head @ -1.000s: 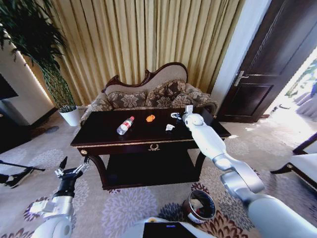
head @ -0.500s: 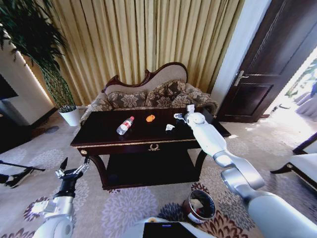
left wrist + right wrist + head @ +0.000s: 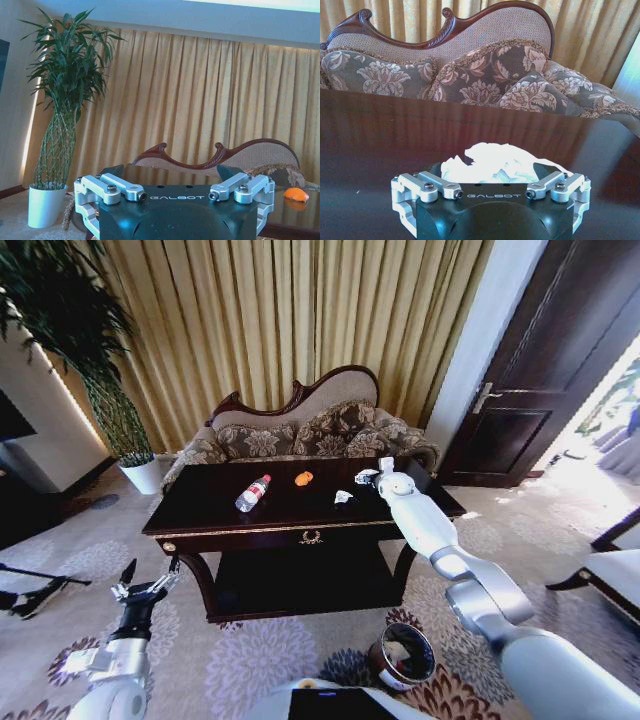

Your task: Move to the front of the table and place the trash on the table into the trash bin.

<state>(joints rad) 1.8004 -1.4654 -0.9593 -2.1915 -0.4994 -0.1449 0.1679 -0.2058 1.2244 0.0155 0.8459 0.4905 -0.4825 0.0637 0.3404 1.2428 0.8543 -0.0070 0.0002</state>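
Observation:
The dark table [image 3: 200, 515] holds the trash: a clear bottle [image 3: 253, 492] with a red cap, a small orange piece [image 3: 304, 478], and two white crumpled scraps [image 3: 343, 497] [image 3: 365, 476]. My right arm reaches over the table's right side, and its gripper [image 3: 378, 472] is right at the farther scrap [image 3: 500, 161], which lies on the tabletop just ahead of the open jaws. My left gripper [image 3: 150, 578] hangs open, low at the left of the table, holding nothing. The round dark trash bin [image 3: 405, 655] stands on the carpet in front of the table, to the right.
A carved sofa [image 3: 300, 430] with patterned cushions stands behind the table, and curtains hang behind it. A potted plant [image 3: 135, 455] is at the left and a dark door [image 3: 540, 380] at the right. A white bench [image 3: 615, 575] juts in at the far right.
My right arm has shifted slightly right, bringing its gripper closer to the farther white scrap. The left arm and the other trash have not moved.

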